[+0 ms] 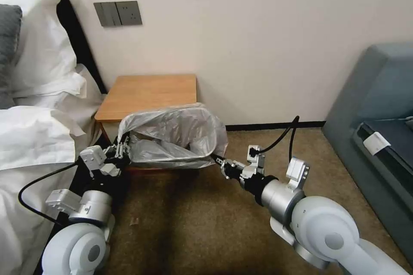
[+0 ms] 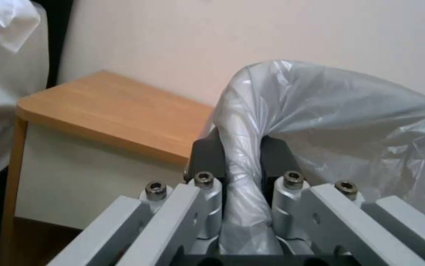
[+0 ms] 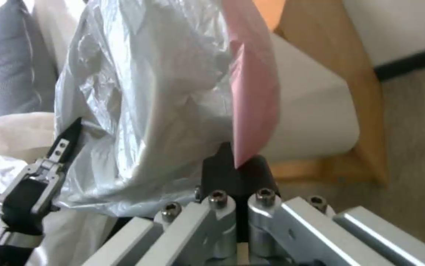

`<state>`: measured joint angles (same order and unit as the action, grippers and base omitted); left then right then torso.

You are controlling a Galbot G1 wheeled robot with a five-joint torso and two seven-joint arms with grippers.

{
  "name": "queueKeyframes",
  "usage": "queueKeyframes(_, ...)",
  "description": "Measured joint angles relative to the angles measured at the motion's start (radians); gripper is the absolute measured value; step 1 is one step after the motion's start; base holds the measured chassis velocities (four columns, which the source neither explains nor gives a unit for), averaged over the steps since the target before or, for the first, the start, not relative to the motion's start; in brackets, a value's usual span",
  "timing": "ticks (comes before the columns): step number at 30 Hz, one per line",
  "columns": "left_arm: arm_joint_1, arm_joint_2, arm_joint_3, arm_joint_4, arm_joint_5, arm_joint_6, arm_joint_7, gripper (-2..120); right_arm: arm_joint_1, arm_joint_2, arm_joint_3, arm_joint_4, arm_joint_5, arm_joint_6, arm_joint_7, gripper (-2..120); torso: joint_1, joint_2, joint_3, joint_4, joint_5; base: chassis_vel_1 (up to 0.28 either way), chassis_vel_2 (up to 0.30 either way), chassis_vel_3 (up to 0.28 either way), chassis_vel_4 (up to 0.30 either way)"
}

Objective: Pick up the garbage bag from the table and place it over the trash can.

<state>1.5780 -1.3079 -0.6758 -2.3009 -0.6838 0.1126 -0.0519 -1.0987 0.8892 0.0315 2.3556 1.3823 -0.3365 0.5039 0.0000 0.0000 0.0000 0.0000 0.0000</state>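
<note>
Bag [image 1: 176, 131] held stretched open between both grippers, in front of table [image 1: 148, 94], above carpet.
Left gripper [image 1: 121, 148] at bag's left edge; dark pads [image 2: 207, 159] clamped on bunched plastic, nearly closed.
Right gripper [image 1: 220, 161] at bag's right edge; fingers [image 3: 252, 173] pressed together on pinkish rim.
Bag mouth gaping upward, body crumpled, hiding table's front.
Bed [image 1: 30, 137] on left, sofa [image 1: 378, 107] on right.

Open carpet [image 1: 172, 223] lies between the arms; the table [image 1: 148, 94] and, seemingly, bed [image 1: 30, 146] hem the left.
</note>
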Motion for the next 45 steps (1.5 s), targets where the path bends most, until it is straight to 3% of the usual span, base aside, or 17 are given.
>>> queueKeyframes(19, 0.010, -0.005, 0.001, -0.012, 0.000, -0.001, 0.022, 9, 0.037, 0.001, -0.012, -0.067, -0.026, -0.045, 0.001, 0, 0.000, 0.000, 0.000, 0.0000, 0.0000, 0.000, 0.000, 0.000, 0.000)
queueKeyframes(24, 0.002, -0.009, 0.003, 0.005, -0.003, -0.002, 0.017, 9, 0.005, -0.014, -0.005, -0.047, -0.081, -0.057, 0.002, 15, 0.000, 0.000, 0.000, 0.0001, 0.0001, 0.000, 0.000, 0.000, 0.000)
queueKeyframes(27, -0.004, -0.011, -0.005, 0.021, -0.017, -0.003, 0.004, 9, -0.056, -0.030, 0.004, -0.022, -0.188, -0.059, -0.020, 30, 0.000, 0.000, 0.000, -0.0001, 0.0001, 0.000, 0.000, 0.000, 0.000)
queueKeyframes(29, -0.005, -0.011, -0.006, 0.022, -0.020, -0.003, 0.003, 9, -0.063, -0.032, 0.006, -0.021, -0.200, -0.059, -0.026, 32, 0.000, 0.000, 0.000, 0.0000, 0.0000, 0.000, 0.000, 0.000, 0.000)
queueKeyframes(30, -0.007, -0.013, -0.012, 0.029, -0.030, -0.004, -0.002, 9, -0.096, -0.037, 0.014, -0.015, -0.250, -0.054, -0.049, 40, 0.000, 0.000, 0.000, 0.0000, 0.0000, 0.000, 0.000, 0.000, 0.000)
queueKeyframes(32, -0.008, -0.013, -0.014, 0.034, -0.034, -0.005, -0.003, 9, -0.115, -0.038, 0.019, -0.013, -0.275, -0.044, -0.064, 43, 0.000, 0.000, 0.000, 0.0000, 0.0001, 0.000, 0.000, 0.000, 0.000)
queueKeyframes(34, -0.012, -0.011, -0.018, 0.043, -0.048, -0.008, -0.009, 9, -0.157, -0.037, 0.036, 0.000, -0.312, -0.020, -0.091, 54, 0.000, 0.000, 0.000, 0.0000, 0.0000, 0.000, 0.000, 0.000, 0.000)
queueKeyframes(41, -0.019, -0.002, -0.019, 0.049, -0.072, -0.007, -0.013, 9, -0.198, -0.015, 0.087, 0.016, -0.320, 0.054, -0.112, 76, 0.000, 0.000, 0.000, -0.0001, 0.0001, 0.000, 0.000, 0.000, 0.000)
queueKeyframes(43, -0.019, 0.002, -0.017, 0.049, -0.076, -0.005, -0.013, 9, -0.182, 0.002, 0.138, 0.025, -0.255, 0.089, -0.133, 88, 0.000, 0.000, 0.000, 0.0000, 0.0001, 0.000, 0.000, 0.000, 0.000)
queueKeyframes(45, -0.019, 0.002, -0.016, 0.049, -0.076, -0.005, -0.013, 9, -0.177, 0.005, 0.149, 0.027, -0.234, 0.094, -0.138, 89, 0.000, 0.000, 0.000, 0.0000, 0.0001, 0.000, 0.000, 0.000, 0.000)
